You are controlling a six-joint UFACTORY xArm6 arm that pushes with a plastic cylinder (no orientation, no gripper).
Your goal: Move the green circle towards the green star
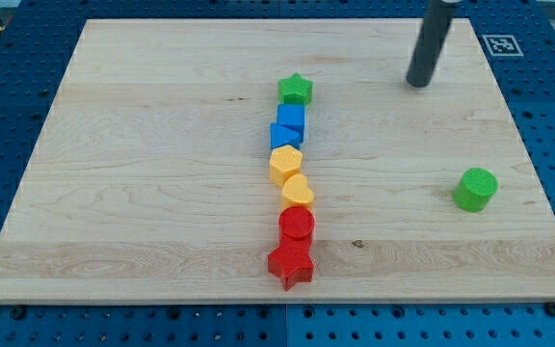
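A pale wooden board (pixel 162 145) lies on a blue perforated table (pixel 8 96) and fills most of the view. Down the middle of the board runs a slightly wavy column of small blocks, each touching or nearly touching the next. At the column's top end sits the green star (pixel 296 90). Just below it come a blue cube (pixel 291 119) and a second blue block (pixel 283 136) whose shape is hard to make out, then a yellow hexagon (pixel 285 164), a yellow heart (pixel 298 191), a red cylinder (pixel 297 225) and, nearest the view's bottom, a red star (pixel 291 264). The green circle (pixel 475 189), a short round cylinder, stands alone near the board's right edge, well apart from the column and lower in the view than the green star. A straight dark rod comes down from the view's top right, and my tip (pixel 417 84) rests on the board at about the height of the green star, well to its right, and above and to the left of the green circle. The tip touches no block. It is a plain rod end with no jaws to spread or press together. A black-and-white marker tag (pixel 502 43) sits at the board's top right corner.
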